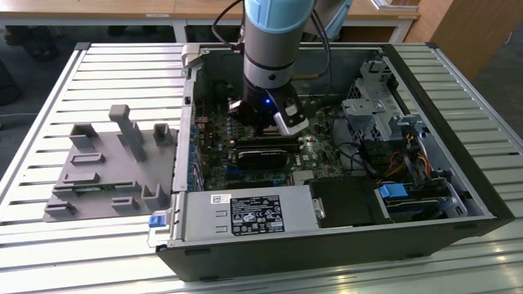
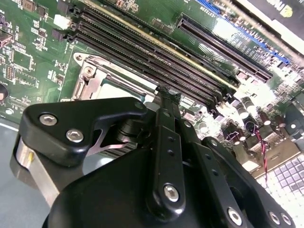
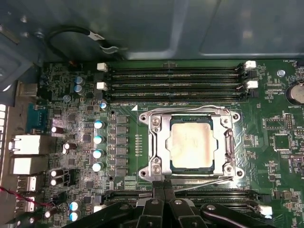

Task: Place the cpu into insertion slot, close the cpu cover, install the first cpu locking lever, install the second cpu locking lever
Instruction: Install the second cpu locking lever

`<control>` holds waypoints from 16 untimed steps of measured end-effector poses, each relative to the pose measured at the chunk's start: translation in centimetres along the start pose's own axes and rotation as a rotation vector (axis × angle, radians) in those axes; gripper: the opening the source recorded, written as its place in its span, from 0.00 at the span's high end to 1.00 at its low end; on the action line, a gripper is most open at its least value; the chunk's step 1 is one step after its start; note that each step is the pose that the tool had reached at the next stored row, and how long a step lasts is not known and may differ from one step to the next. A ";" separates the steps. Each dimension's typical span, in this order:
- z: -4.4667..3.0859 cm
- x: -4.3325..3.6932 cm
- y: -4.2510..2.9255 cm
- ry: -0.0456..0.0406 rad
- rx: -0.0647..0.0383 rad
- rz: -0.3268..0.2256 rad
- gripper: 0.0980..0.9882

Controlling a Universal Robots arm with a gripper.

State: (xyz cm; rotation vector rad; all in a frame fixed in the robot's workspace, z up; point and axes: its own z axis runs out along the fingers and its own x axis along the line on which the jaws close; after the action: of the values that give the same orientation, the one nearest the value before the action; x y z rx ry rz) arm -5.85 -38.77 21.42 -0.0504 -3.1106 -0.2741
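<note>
The cpu (image 3: 192, 142), a dull silver-tan square, lies flat in the insertion slot (image 3: 227, 164) on the green motherboard. The silver cpu cover (image 3: 159, 142) is folded down around it. One thin wire lever (image 3: 190, 109) runs along the socket's memory-slot side. Another wire lever (image 3: 209, 182) lies slanted along the opposite edge. My gripper (image 3: 164, 189) is shut with nothing between its black fingers, its tips right at that slanted lever's edge of the socket. The second wrist view shows the gripper (image 2: 167, 92) just above the cover (image 2: 90, 78) and the cpu (image 2: 118, 88). In the exterior view the gripper (image 1: 263, 130) reaches down into the open computer case.
Long black memory slots (image 3: 175, 78) flank the socket on two sides. Upright capacitors (image 3: 98, 145) stand beside it. The case holds a power supply (image 1: 245, 214) and a drive cage (image 1: 372, 113). A grey fixture block (image 1: 106, 171) sits on the slatted table at the exterior view's left.
</note>
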 end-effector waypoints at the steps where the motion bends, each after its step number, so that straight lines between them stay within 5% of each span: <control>1: -0.01 0.01 -0.10 0.0002 -0.004 0.000 0.99; 10: -0.03 0.31 -0.67 0.0004 -0.032 -0.001 0.99; 16: 0.29 0.45 -0.75 0.0006 -0.042 -0.001 0.99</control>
State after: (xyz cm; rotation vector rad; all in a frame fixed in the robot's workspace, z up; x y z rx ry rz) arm -6.33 -39.45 21.01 -0.0497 -3.1044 -0.3389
